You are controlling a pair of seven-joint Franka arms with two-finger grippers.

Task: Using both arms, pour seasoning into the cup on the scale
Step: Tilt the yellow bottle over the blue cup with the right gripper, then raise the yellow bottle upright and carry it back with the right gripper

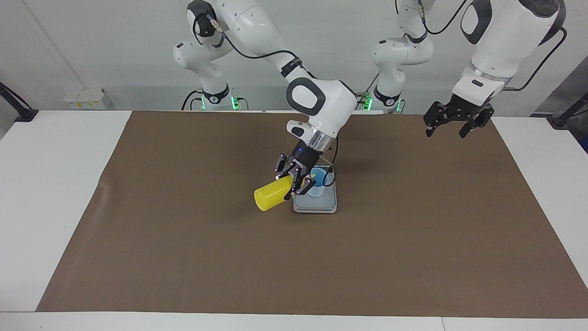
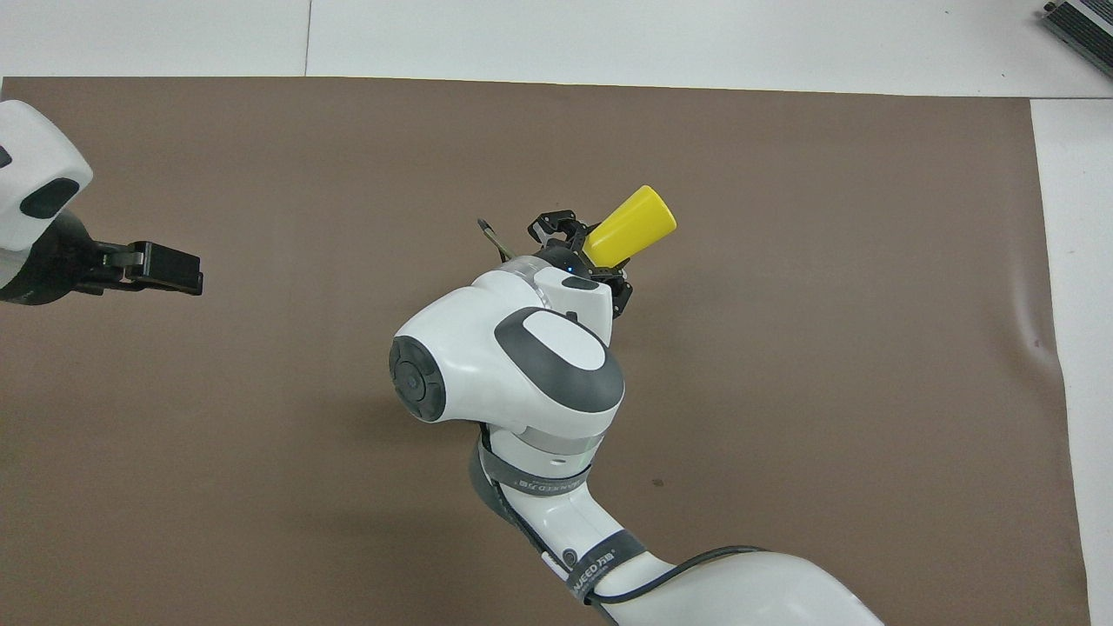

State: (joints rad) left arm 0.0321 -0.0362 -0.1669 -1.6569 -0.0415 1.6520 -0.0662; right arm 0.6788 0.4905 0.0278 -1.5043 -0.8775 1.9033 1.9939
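Observation:
The seasoning, a yellow squeeze bottle [image 1: 272, 196], is tipped over with its base raised and its nozzle end pointing down at the cup. My right gripper [image 1: 294, 183] is shut on the bottle near its shoulder and hides the nozzle. The light blue cup [image 1: 319, 183] stands on the silver-grey scale [image 1: 317, 204], partly covered by the gripper. In the overhead view the bottle's base [image 2: 630, 226] sticks out past the right gripper [image 2: 578, 254], and the arm hides the cup and scale. My left gripper [image 1: 445, 132] [image 2: 193, 271] waits open over the mat at the left arm's end, holding nothing.
A brown mat [image 1: 183, 257] covers most of the white table [image 1: 46, 184]. A small white box [image 1: 85, 98] sits at the table's edge near the right arm's base. A dark object [image 2: 1078, 22] lies at the table's corner farthest from the robots.

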